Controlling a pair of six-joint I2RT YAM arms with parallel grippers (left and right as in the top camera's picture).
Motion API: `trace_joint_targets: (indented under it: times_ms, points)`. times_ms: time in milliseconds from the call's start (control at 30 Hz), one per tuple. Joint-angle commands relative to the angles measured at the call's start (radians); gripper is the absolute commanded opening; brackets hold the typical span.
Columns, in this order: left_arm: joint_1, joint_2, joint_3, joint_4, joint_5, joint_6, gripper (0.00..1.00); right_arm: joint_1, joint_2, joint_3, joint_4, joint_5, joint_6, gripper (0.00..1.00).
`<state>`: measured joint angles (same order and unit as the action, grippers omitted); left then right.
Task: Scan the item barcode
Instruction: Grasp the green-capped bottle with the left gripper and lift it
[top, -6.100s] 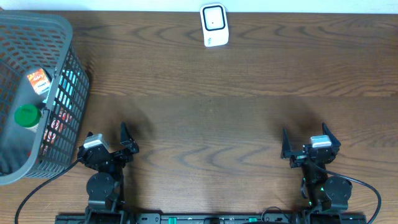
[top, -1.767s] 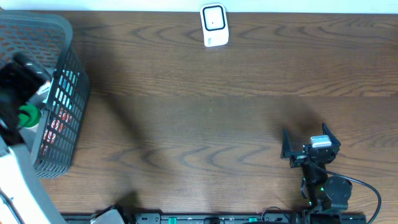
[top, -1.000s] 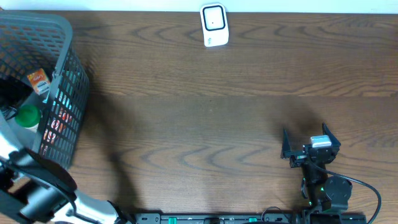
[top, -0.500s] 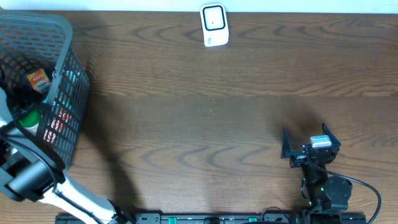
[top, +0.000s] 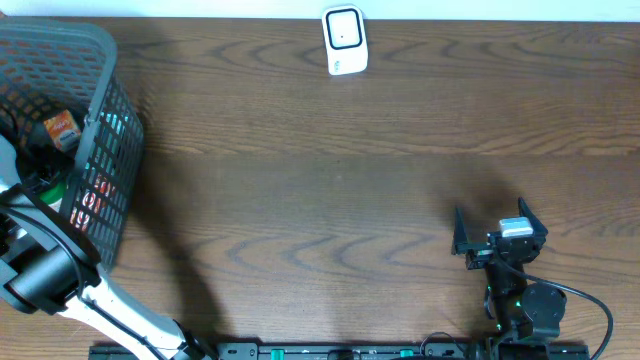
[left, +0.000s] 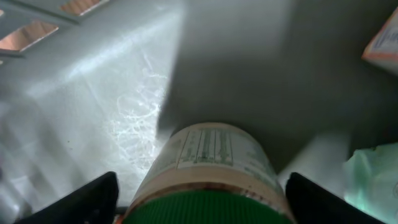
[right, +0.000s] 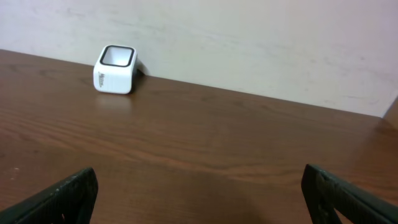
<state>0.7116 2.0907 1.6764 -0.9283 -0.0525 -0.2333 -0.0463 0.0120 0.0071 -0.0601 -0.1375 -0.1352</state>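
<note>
A bottle (left: 205, 165) with a green ribbed cap and a printed label lies in the grey basket (top: 100, 45) at the table's left edge. My left gripper (left: 202, 190) is down inside the basket, open, one finger (left: 93, 199) on each side of the cap with narrow gaps. From overhead the left gripper (top: 35, 170) mostly covers the bottle; a bit of green (top: 52, 187) shows. The white scanner (top: 345, 40) stands at the far edge, also in the right wrist view as the scanner (right: 115, 68). My right gripper (top: 490, 217) rests open near the front right, holding nothing.
An orange box (top: 62, 128) lies in the basket beside the bottle, seen as the orange box (left: 382, 43) at top right of the left wrist view. A pale green packet (left: 376, 180) lies to the bottle's right. Red and teal packages (top: 100, 170) show through the basket's mesh wall.
My left arm has moved deeper into the basket and settled over the green-capped bottle, its jaws narrowing slightly. The right arm has not moved.
</note>
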Motion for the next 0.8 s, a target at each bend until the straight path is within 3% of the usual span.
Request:
trace_joint_targets:
  times_ms: [0,233,567,767]
  points:
    - [0.003,0.010,-0.010,-0.017,-0.012,0.004,0.81,0.009,-0.005,-0.002,-0.004,0.002,0.015,0.99]
    - [0.003,0.010,-0.037,-0.059,-0.012,0.004,0.66,0.009,-0.005,-0.002,-0.004,0.002,0.015,0.99]
    - [0.003,-0.038,-0.011,-0.119,-0.011,0.004,0.65,0.009,-0.005,-0.002,-0.004,0.002,0.015,0.99]
    - [0.003,-0.185,0.062,-0.137,0.007,0.003,0.65,0.009,-0.005,-0.002,-0.004,0.002,0.015,0.99]
